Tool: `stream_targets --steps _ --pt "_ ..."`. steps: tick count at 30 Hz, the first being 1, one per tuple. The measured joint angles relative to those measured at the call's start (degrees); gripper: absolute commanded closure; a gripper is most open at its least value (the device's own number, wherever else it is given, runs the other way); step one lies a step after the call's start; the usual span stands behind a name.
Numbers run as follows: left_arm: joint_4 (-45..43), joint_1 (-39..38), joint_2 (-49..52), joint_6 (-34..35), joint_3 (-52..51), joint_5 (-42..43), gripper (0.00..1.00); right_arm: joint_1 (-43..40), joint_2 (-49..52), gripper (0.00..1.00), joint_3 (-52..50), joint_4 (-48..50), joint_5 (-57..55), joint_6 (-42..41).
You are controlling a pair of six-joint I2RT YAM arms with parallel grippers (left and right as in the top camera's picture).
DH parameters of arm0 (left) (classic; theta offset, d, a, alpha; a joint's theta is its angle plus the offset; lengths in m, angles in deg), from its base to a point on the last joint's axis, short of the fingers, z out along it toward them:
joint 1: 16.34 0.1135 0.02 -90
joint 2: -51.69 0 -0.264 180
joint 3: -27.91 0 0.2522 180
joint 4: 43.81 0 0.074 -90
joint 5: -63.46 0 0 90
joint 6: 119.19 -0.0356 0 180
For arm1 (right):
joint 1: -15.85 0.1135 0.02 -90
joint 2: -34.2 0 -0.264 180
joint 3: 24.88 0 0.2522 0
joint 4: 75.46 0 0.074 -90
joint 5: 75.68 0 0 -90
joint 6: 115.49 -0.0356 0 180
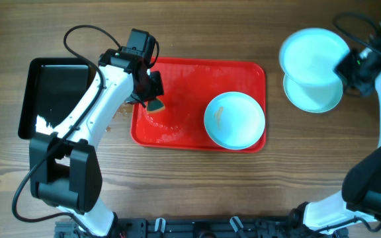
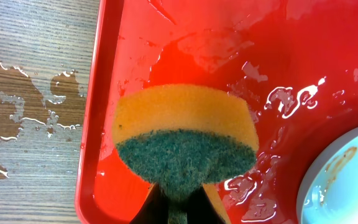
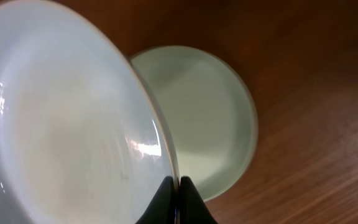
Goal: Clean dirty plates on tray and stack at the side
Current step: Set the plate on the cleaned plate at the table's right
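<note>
Gripping a round shallow white plate [image 3: 61,124] by its rim with the right tool [image 3: 178,186], fingers closed thin on the edge. Holding it tilted above a pale mint plate [image 3: 210,124] lying flat on the wooden surface [image 1: 177,26], off to the right of the large red rectangular plastic tray [image 1: 197,64]. Pinching a yellow sponge [image 2: 185,130] with a green scouring face in the closed left tool [image 2: 176,202], low over the wet left end of the tray. Showing a third, smeared plate [image 1: 235,119] with brown marks on the tray's right end.

Judged stiff, smooth and glossy, so probably slippery, all the more with water about. Likely light enough for a one-sided pinch, yet breakable if dropped or knocked on the one below. Best taken at the rim, the only part thin enough for the fingers. Held off-centre like this, apt to swing or slide out, so worth lowering slowly, levelling and centring over the pale mint plate before letting go. For the smeared plate, same hold at the rim, clear of the marks.
</note>
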Motion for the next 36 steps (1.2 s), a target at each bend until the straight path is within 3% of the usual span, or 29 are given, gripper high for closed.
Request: stream_targets --steps 7,13,15,16,17,19,26,31,33,35,36 --pt "-0.07 0.0 0.0 0.0 0.0 0.02 0.96 -6.03 0.0 0.96 -13.25 12.57 1.53 -4.92" --pt "-0.63 0.0 0.0 -0.02 0.0 0.0 0.96 -5.97 0.0 0.92 -17.2 16.22 2.14 -6.71" --pt "-0.63 0.0 0.0 0.0 0.0 0.0 0.96 -5.97 0.0 0.75 -17.35 16.44 2.34 -7.19" --pt "-0.66 0.0 0.0 0.0 0.0 0.0 0.96 -5.97 0.0 0.55 -17.35 16.48 2.38 -7.13" --pt "-0.66 0.0 0.0 0.0 0.0 0.02 0.96 -5.97 0.0 0.16 -17.35 16.57 2.6 -8.0" --pt "-0.66 0.0 0.0 0.0 0.0 0.0 0.96 -5.97 0.0 0.06 -17.35 16.57 3.15 -7.91" --pt "-0.66 0.0 0.0 0.0 0.0 0.0 0.96 -5.51 0.0 0.05 -17.35 17.68 17.49 -5.44" --pt "-0.63 0.0 0.0 0.0 0.0 0.0 0.96 0.55 0.0 0.07 -17.35 17.2 27.63 -0.72" --pt "-0.63 0.0 0.0 0.0 0.0 0.0 0.96 5.07 -0.09 0.16 -17.35 16.33 29.42 0.98" --pt "-0.63 0.0 0.0 0.0 0.0 0.02 0.96 9.11 -0.35 0.39 -17.35 14.97 29.73 1.99" --pt "-0.66 0.0 0.0 0.0 0.0 0.02 0.96 11.47 -0.61 0.44 -17.35 13.86 29.29 2.73"
